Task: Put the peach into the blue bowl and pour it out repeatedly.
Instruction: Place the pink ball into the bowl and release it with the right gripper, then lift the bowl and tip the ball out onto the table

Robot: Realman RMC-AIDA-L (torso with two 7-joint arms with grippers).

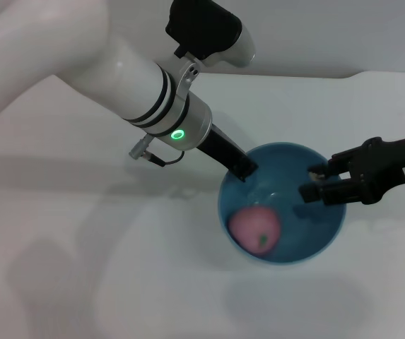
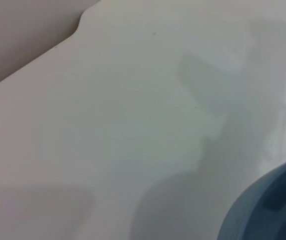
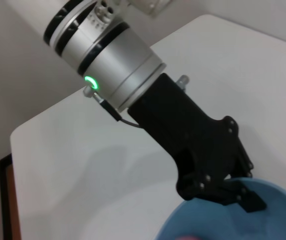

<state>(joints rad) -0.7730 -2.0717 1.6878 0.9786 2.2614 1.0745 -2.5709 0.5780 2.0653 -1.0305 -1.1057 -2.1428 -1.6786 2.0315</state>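
The blue bowl (image 1: 314,227) stands on the white table right of centre. The pink peach (image 1: 254,226) lies inside it against the near-left wall, its green stem spot facing me. My left gripper (image 1: 244,168) reaches down from the upper left and is shut on the bowl's far-left rim. The right wrist view shows this grip (image 3: 240,195) on the bowl's edge (image 3: 267,215). My right gripper (image 1: 314,181) comes in from the right, open and empty, just above the bowl's right rim. A part of the bowl (image 2: 272,210) shows in the left wrist view.
The white table (image 1: 82,268) spreads to the left of the bowl and in front of it. Its back edge (image 1: 372,72) meets a grey wall. The left arm's thick white forearm (image 1: 117,63) crosses the upper left.
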